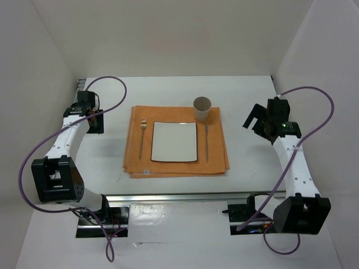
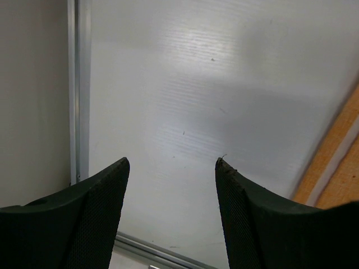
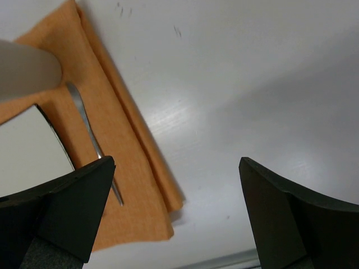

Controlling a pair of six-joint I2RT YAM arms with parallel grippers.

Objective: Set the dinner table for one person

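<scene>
Nearest, right gripper [image 3: 175,162] spread wide over table [image 1: 247,101], pinching nothing, just beside mat [image 1: 134,162]; left gripper [image 2: 171,162] parted too, empty, off mat's far-left corner. Laid on mat, mid-table: plate [image 1: 175,141], fork [image 1: 142,136] left, knife [image 1: 207,143] (probably) right, cup [image 1: 202,108] behind. Seems complete. Lift both straight up, then pull outward; avoid snagging mat edge or nudging cup.

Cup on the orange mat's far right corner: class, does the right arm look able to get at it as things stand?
Probably yes. The right hand hangs open and empty beside the mat, with only bare table between it and the cup.
</scene>
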